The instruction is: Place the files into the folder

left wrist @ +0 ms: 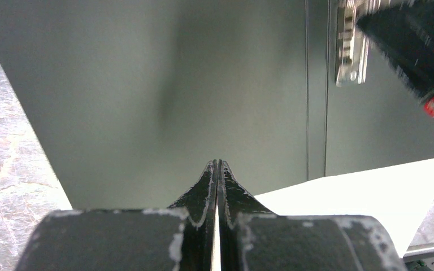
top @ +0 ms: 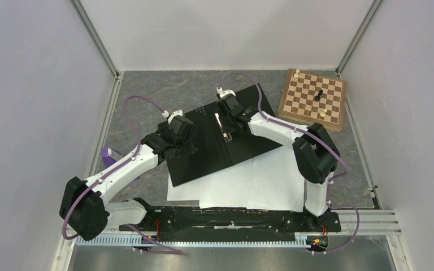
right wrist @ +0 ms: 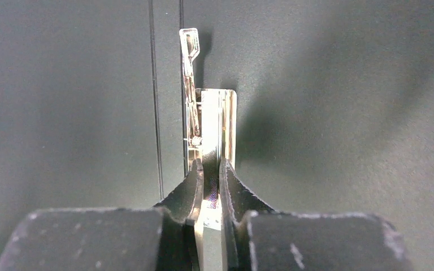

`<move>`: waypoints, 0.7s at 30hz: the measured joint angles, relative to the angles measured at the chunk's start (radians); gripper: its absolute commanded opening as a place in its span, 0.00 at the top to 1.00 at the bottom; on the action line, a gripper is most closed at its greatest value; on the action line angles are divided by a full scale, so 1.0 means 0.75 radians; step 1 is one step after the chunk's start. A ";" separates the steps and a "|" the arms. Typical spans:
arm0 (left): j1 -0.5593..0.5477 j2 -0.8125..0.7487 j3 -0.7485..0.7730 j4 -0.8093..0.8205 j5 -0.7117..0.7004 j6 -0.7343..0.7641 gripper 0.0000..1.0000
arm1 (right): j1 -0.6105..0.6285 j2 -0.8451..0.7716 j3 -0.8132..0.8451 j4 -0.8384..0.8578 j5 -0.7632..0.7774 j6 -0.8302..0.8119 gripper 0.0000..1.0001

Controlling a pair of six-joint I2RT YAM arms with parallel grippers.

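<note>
Jaws of the left gripper (left wrist: 217,168) were pressed together on nothing, poised over the left leaf of the folder (top: 203,158). The folder lay open, black faces up, at the middle of the table (top: 147,90). At its spine the right gripper (right wrist: 210,169) held its jaws at a narrow slit with the near end of the metal clip (right wrist: 215,118) between them, seemingly pinching it. The files (top: 263,189) lay fanned on the table, their far edges under the folder's near edge.

The likely trouble was that the clip could slip out of so slight a grip. A pull on it could also drag the light folder across the sheets and skew them.

Opened, the folder's long axis ran from near-left to far-right. Its spine pointed away from the arms, far end leaning left.
</note>
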 measured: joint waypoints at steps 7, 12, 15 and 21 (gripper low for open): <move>0.032 0.000 0.012 -0.003 -0.001 0.000 0.98 | -0.046 0.288 0.482 -0.053 0.004 0.124 1.00; 0.079 -0.004 0.017 -0.005 -0.003 0.000 0.97 | -0.101 0.517 0.757 -0.031 -0.006 0.228 1.00; 0.113 -0.009 0.017 -0.005 -0.006 0.000 0.97 | -0.136 0.578 0.769 0.019 -0.020 0.264 0.99; 0.168 -0.009 0.014 -0.006 -0.007 0.000 0.95 | -0.204 0.718 0.823 0.120 -0.091 0.278 0.89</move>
